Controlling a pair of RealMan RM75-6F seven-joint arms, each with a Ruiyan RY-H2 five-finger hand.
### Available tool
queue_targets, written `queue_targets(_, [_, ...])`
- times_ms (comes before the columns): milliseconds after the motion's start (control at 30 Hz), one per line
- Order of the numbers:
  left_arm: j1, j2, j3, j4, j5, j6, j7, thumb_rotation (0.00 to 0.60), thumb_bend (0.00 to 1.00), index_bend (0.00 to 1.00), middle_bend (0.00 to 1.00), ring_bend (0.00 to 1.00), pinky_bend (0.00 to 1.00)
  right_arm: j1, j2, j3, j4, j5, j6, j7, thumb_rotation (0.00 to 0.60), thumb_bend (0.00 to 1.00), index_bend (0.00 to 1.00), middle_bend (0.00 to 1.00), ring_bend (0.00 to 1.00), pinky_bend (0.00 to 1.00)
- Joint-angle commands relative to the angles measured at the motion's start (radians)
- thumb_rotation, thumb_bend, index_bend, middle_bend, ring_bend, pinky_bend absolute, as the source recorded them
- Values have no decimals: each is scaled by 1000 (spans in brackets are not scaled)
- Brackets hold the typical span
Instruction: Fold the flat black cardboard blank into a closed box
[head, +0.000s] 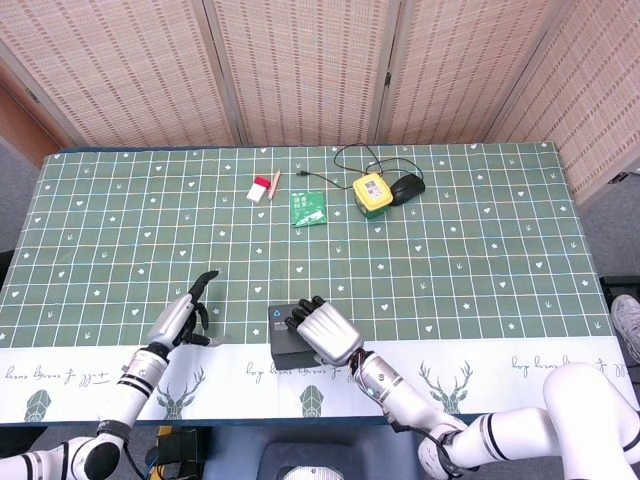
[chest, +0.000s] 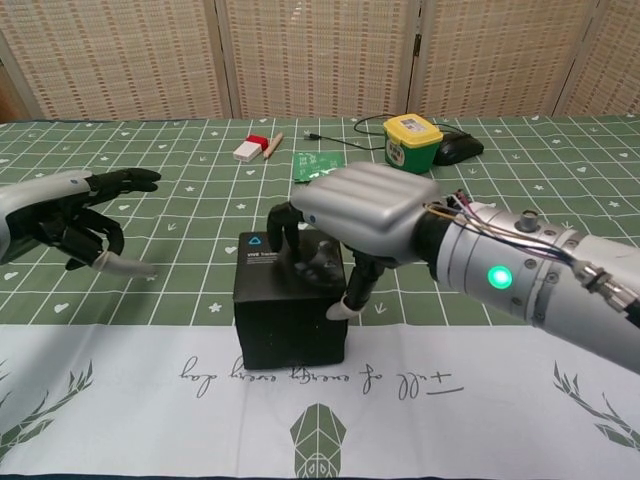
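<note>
Woven screen panels stand behind the worktop (head: 480, 260), which carries a green cloth with a white grid and a white printed strip along the near edge. We see the black box (head: 287, 340) (chest: 288, 310) near the middle of the near edge, folded up and standing on the cloth, with a small blue-and-white label on its top at the left.

Right hand (head: 326, 333) (chest: 362, 215) rests palm-down on top of the box, fingers (chest: 352, 297) curled down over its top and right side; we read this as a hold on the box, thumb tip pale against the right face.

Left hand (head: 183, 318) (chest: 75, 218) is well apart from the box, to its left, above the cloth. It holds nothing, fingers apart, one stretched out, the others loosely bent.

Near the far edge, at the middle: a small red-and-white box (head: 262, 188) with a short wooden stick (head: 275, 180) just beside it, a green packet (head: 307, 208), a yellow tub (head: 372, 193) touching a black mouse (head: 406, 186), and a black cable (head: 350, 160) looping behind them.
</note>
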Motion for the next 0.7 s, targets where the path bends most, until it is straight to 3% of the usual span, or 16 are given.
queue_targets(33, [3, 2, -5, 1, -2, 1, -9, 600, 20, 0, 40, 617, 803, -10, -7, -12, 25, -38, 1, -3, 600, 72, 346, 347, 264, 301])
queue_targets(133, [4, 6, -10, 3, -1, 3, -16, 600, 20, 0, 40, 616, 803, -14, -6, -14, 45, -69, -4, 3, 600, 157, 374, 357, 275, 332])
queue_targets(500, [7, 14, -26, 3, 6, 8, -36, 600, 20, 0, 40, 615, 803, -34, -25, -13, 107, -148, -2, -24, 600, 249, 503, 414, 323, 398])
queue_targets(700, [6, 20, -28, 2, 7, 4, -41, 600, 20, 0, 40, 614, 803, -45, -27, -3, 111, -161, -10, -33, 600, 255, 518, 421, 326, 407])
